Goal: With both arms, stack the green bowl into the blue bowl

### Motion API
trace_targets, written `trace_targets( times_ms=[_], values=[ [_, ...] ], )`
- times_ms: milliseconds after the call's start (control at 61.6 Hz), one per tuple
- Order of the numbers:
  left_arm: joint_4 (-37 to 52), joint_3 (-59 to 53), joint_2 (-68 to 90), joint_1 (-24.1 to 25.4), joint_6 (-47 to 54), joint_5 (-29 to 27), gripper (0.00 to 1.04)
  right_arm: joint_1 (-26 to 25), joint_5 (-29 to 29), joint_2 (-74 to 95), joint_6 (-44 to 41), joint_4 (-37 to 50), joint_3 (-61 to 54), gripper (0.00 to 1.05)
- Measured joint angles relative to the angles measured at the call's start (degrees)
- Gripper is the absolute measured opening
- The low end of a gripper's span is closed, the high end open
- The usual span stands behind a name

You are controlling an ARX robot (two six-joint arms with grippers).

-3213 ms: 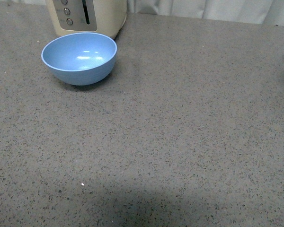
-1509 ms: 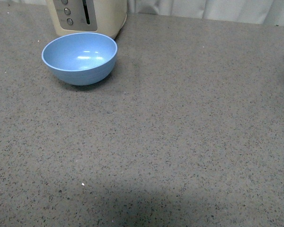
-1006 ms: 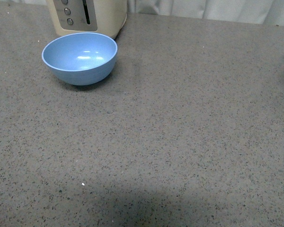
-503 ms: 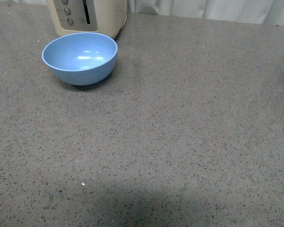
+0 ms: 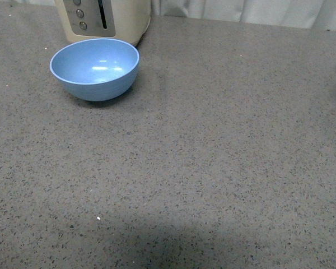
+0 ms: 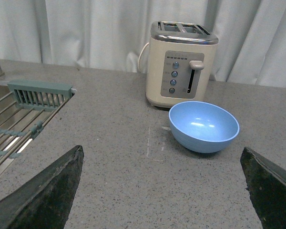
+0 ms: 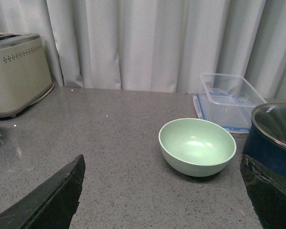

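Front view shows a speckled grey countertop (image 5: 213, 140) and pale curtains (image 5: 241, 11), the blue bowl (image 5: 94, 68) just before a cream toaster (image 5: 106, 19); in wrist views the green bowl (image 7: 197, 146) sits near a clear container (image 7: 226, 100), and left gripper (image 6: 161, 150) and right gripper (image 7: 162, 160) gape wide, holding nothing.

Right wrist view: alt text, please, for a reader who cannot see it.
An empty green bowl sits upright on a grey speckled counter, ahead of the right gripper, whose jaws stand wide open. Also in view are a clear plastic container, a dark blue lidded pot and a cream toaster, against white curtains.
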Motion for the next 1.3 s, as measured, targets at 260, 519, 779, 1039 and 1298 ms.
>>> trace_targets(
  times_ms=[260,519,779,1039,1298],
  values=[
    [-7.37,5.88,18.4,-2.51,-11.98,-13.86,0.98,0.0,-0.07,0.0,0.0,0.0,0.0,0.95],
    [6.14,15.39,47.04,-2.93,-24.33,-12.35,0.98,0.0,0.0,0.0,0.0,0.0,0.0,0.95],
    [7.54,26.58,68.83,-7.43,-35.23,-9.01,0.98,0.0,0.0,0.0,0.0,0.0,0.0,0.95],
    [8.44,38.42,84.61,-9.99,-44.0,-6.91,0.98,0.0,0.0,0.0,0.0,0.0,0.0,0.95],
    [11.26,41.66,92.56,-10.75,-43.39,-7.48,0.98,0.0,-0.02,0.0,0.0,0.0,0.0,0.95]
  ],
)
